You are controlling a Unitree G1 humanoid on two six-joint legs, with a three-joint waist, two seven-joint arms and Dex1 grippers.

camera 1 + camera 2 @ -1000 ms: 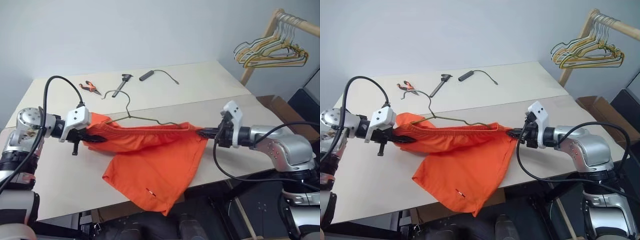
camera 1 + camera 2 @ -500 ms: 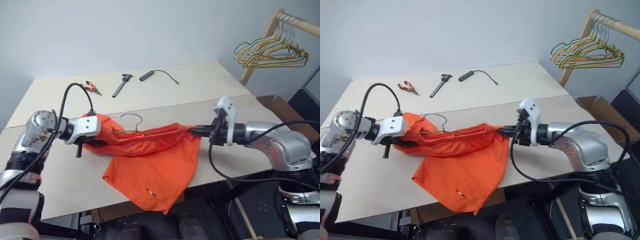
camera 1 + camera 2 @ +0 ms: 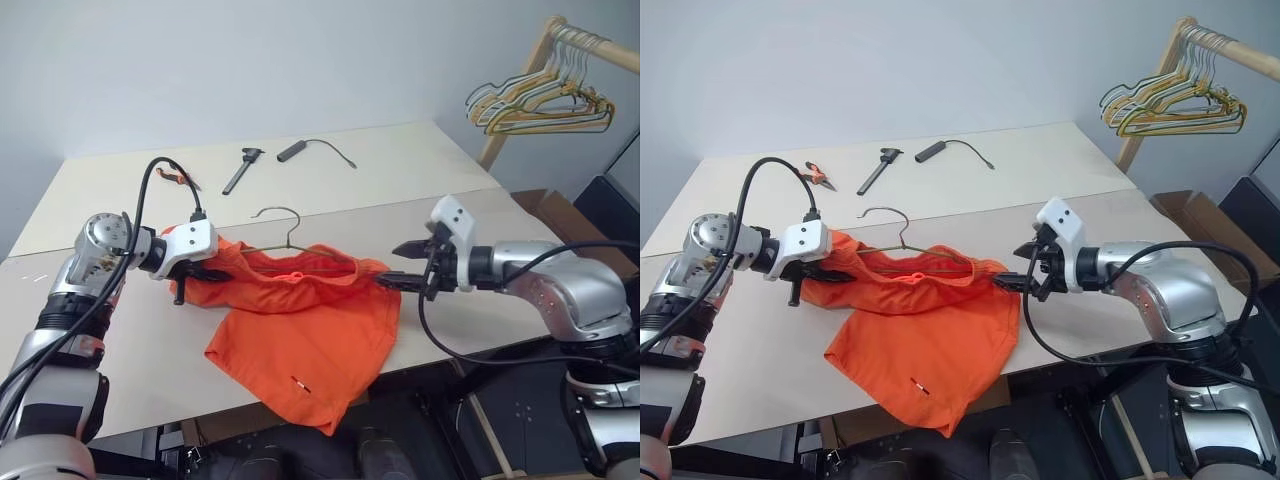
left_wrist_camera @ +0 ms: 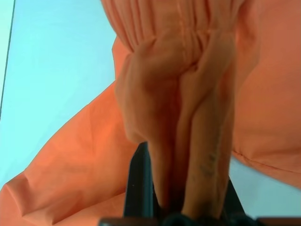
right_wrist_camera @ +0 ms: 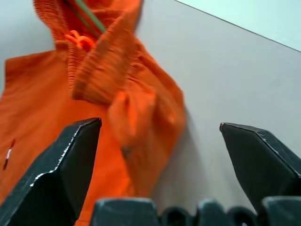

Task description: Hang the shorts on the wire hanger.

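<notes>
Hiding wire hanger [image 3: 290, 232] inside shorts [image 3: 300, 330]

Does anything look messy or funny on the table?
Yes. The shorts lie bunched and crooked, with one leg drooping over the table's front edge. The wire hanger sits tangled in their waistband, only its hook poking out. The left gripper pinches one waistband end.

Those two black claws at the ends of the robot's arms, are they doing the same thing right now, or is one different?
Different. The left gripper has its jaws shut on the waistband of the shorts, bunching the orange cloth; the right gripper has its jaws wide apart and holds nothing. The left sits against the cloth, while the right sits just off the other waistband end. Both have black fingers and point inward toward the shorts over the table.
</notes>
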